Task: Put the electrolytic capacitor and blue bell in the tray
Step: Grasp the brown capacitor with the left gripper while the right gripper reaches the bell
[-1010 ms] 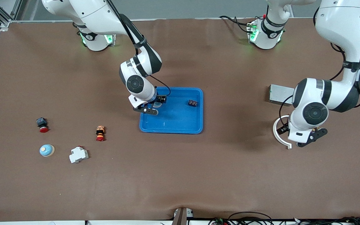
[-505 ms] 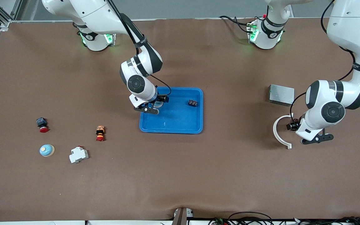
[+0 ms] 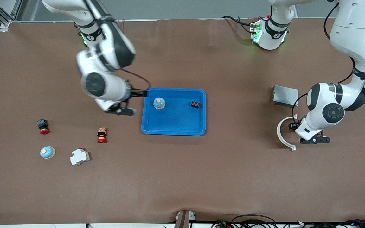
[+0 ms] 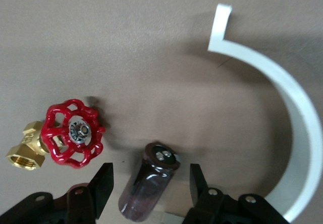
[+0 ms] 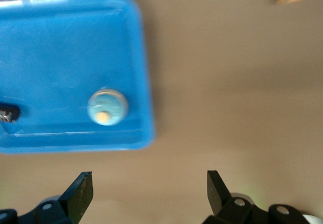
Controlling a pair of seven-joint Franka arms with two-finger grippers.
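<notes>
A blue bell (image 3: 159, 103) sits upright in the blue tray (image 3: 173, 126), also seen as the bell (image 5: 107, 107) in the tray (image 5: 50, 42) from the right wrist. My right gripper (image 3: 122, 110) hangs open and empty over the bare table beside the tray, toward the right arm's end; its jaws (image 5: 149, 188) stand wide apart. The electrolytic capacitor (image 4: 151, 183), a dark glossy cylinder, lies on the table between the fingers of my left gripper (image 4: 150, 176), with a gap on each side. In the front view the left gripper (image 3: 314, 139) hides it.
A small black part (image 3: 195, 104) lies in the tray. A red-handled brass valve (image 4: 70, 133) and a white curved ring (image 3: 285, 133) flank the capacitor. A grey metal box (image 3: 285, 96) stands nearby. A second blue bell (image 3: 47, 152), a red-capped button, a small orange and red figure and a white breaker lie toward the right arm's end.
My right gripper opened, left the bell in the tray and drew back out of it toward the right arm's end. My left gripper's jaws narrowed around the capacitor.
</notes>
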